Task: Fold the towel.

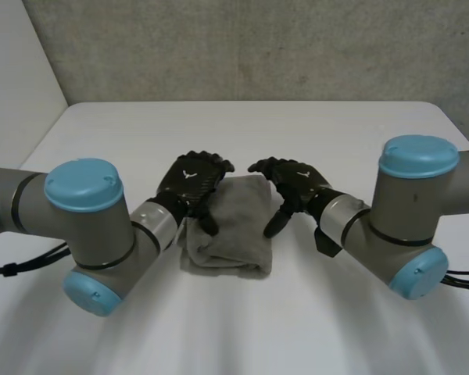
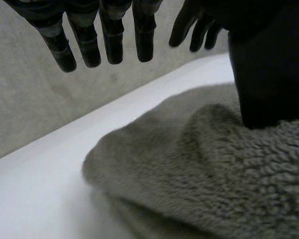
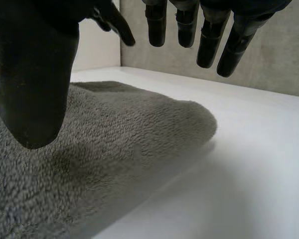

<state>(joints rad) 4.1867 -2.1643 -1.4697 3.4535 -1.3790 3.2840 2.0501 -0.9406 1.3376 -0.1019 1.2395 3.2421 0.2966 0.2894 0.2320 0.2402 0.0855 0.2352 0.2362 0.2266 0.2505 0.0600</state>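
Observation:
A grey towel (image 1: 230, 226) lies folded into a small thick bundle in the middle of the white table (image 1: 242, 133). My left hand (image 1: 191, 181) hovers at its far left edge, open, fingers (image 2: 112, 42) straight above the table and the thumb (image 2: 269, 74) resting on the towel (image 2: 199, 169). My right hand (image 1: 295, 183) is at the towel's far right edge, also open, with straight fingers (image 3: 209, 42) above the bare table and the thumb (image 3: 32, 79) just over the towel (image 3: 104, 134). Neither hand grips the cloth.
The table (image 1: 352, 328) stretches bare around the towel, ending at a grey wall (image 1: 258, 47) behind. Both arms are held above the table at either side of the bundle.

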